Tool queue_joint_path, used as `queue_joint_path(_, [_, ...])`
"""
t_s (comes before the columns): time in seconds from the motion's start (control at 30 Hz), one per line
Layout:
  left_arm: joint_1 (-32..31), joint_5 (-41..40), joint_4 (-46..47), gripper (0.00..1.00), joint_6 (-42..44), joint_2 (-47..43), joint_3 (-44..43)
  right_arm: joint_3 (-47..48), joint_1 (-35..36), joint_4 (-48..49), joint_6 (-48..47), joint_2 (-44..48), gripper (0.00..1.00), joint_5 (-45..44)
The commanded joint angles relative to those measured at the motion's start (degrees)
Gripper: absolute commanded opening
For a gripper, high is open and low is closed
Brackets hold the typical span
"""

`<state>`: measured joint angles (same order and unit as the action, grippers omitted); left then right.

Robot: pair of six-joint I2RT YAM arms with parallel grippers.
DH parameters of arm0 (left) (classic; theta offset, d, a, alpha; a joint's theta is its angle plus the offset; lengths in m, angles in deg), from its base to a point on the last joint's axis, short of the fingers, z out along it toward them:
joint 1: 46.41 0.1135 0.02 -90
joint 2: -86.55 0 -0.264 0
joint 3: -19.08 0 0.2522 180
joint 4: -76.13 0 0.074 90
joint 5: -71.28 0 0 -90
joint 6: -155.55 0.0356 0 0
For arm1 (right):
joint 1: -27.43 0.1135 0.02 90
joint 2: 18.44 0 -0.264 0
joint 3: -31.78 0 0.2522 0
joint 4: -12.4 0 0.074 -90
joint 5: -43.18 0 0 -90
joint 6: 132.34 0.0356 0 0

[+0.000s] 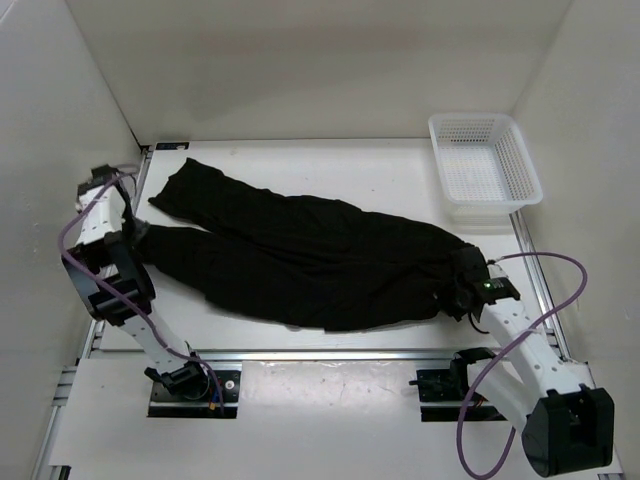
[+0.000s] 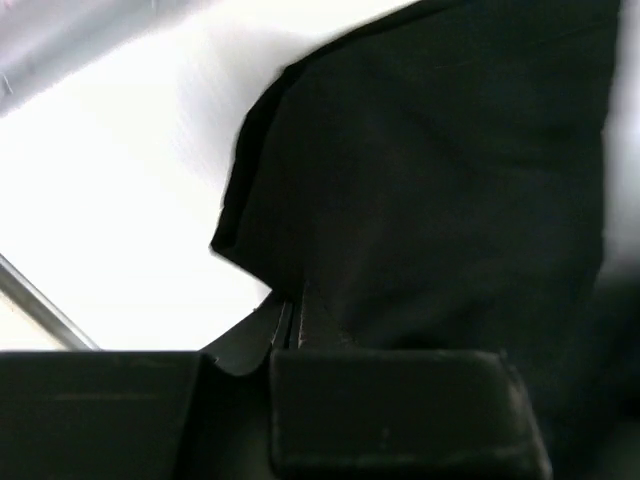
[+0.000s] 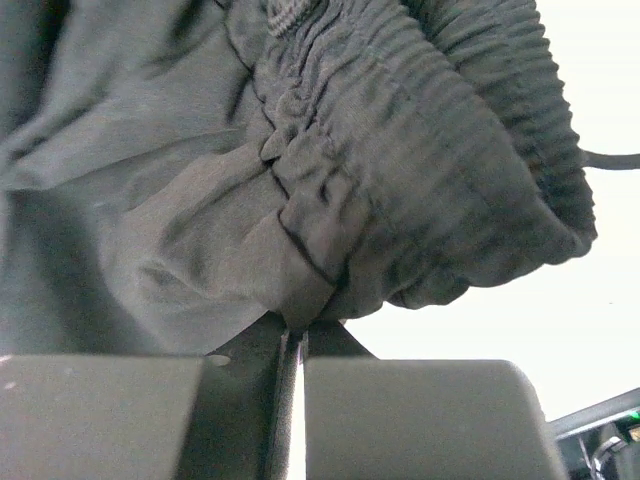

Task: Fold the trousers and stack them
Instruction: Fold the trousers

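The black trousers point(image 1: 310, 262) lie spread across the table, both legs pointing left and the waistband at the right. My left gripper point(image 1: 137, 232) is shut on the hem of the nearer leg point(image 2: 420, 190); in the left wrist view the fingers press together at the cloth's edge point(image 2: 290, 320). My right gripper point(image 1: 462, 290) is shut on the gathered elastic waistband point(image 3: 420, 150), its fingertips pinching a fold of fabric point(image 3: 305, 300).
A white mesh basket point(image 1: 484, 168) stands at the back right corner. White walls close in the table on three sides. Metal rails point(image 1: 330, 353) run along the near edge by the arm bases.
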<state>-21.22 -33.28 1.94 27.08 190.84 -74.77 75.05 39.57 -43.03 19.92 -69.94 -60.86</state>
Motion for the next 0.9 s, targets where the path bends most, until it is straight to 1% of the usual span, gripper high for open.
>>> queue_joint_path(0.0, [-0.1, -1.0, -2.8, 0.1, 0.9, -7.8, -10.7, 4.6, 0.3, -3.7, -1.8, 3.2, 0.0, -4.7])
queue_joint_path(0.03, [-0.1, 0.7, -3.6, 0.1, 1.5, -7.8, -13.0, 5.3, 0.3, -4.4, -1.8, 4.5, 0.0, -5.5])
queue_joint_path(0.07, [-0.1, 1.8, -3.6, 0.1, 2.3, -8.4, -17.3, 7.1, 0.3, -5.2, -1.8, 5.0, 0.0, -6.3])
queue_joint_path(0.13, [-0.1, 6.0, -3.6, 0.1, 3.6, -7.8, -21.6, 9.1, 0.3, -7.4, -2.4, 5.8, 0.0, -8.3])
queue_joint_path(0.17, [-0.1, 6.8, -3.6, 0.1, 4.1, -7.3, -25.8, 11.0, 0.3, -8.0, -2.4, 6.4, 0.0, -9.1])
queue_joint_path(0.2, [-0.1, 7.5, -4.2, 0.1, 4.8, -6.5, -27.8, 11.9, 0.3, -8.8, -3.0, 6.4, 0.0, -9.9])
queue_joint_path(0.27, [-0.7, 8.8, -4.2, 0.1, 5.6, -3.8, -31.5, 13.7, 0.3, -9.4, -3.5, 6.4, 0.0, -11.4])
queue_joint_path(0.3, [-1.3, 9.6, -4.2, 0.1, 6.6, -2.6, -35.2, 15.6, 0.3, -9.4, -4.6, 6.4, 0.0, -12.7])
queue_joint_path(0.37, [-2.7, 10.1, -4.8, 0.1, 7.7, 1.4, -39.2, 17.5, 0.3, -9.9, -5.3, 5.3, 0.0, -13.9])
queue_joint_path(0.4, [-3.8, 10.6, -4.8, 0.1, 8.4, 2.8, -43.4, 19.2, 0.3, -9.9, -5.3, 4.6, 0.0, -14.6])
queue_joint_path(0.5, [-5.7, 11.3, -6.4, 0.1, 9.1, 8.8, -49.0, 22.9, -0.2, -8.7, -5.9, 0.9, 0.0, -16.5])
queue_joint_path(0.53, [-5.7, 12.4, -6.4, 0.1, 9.6, 10.4, -52.3, 24.1, -0.2, -7.9, -6.4, -1.6, 0.0, -17.3])
queue_joint_path(0.6, [-6.3, 15.4, -6.4, 0.1, 10.2, 15.4, -55.9, 26.2, -0.2, -6.2, -7.3, -4.5, 0.0, -18.0])
queue_joint_path(0.63, [-7.0, 16.5, -6.4, 0.1, 10.7, 17.2, -59.5, 28.2, -0.2, -6.2, -7.3, -7.6, 0.0, -19.1])
queue_joint_path(0.73, [-9.2, 17.1, -7.0, 0.1, 10.7, 23.6, -65.3, 31.8, -0.2, -4.8, -8.4, -13.6, 0.0, -20.0])
queue_joint_path(0.87, [-10.2, 19.0, -4.8, 0.1, 10.7, 29.2, -68.5, 33.6, -0.2, -2.4, -9.0, -19.1, 0.0, -22.0])
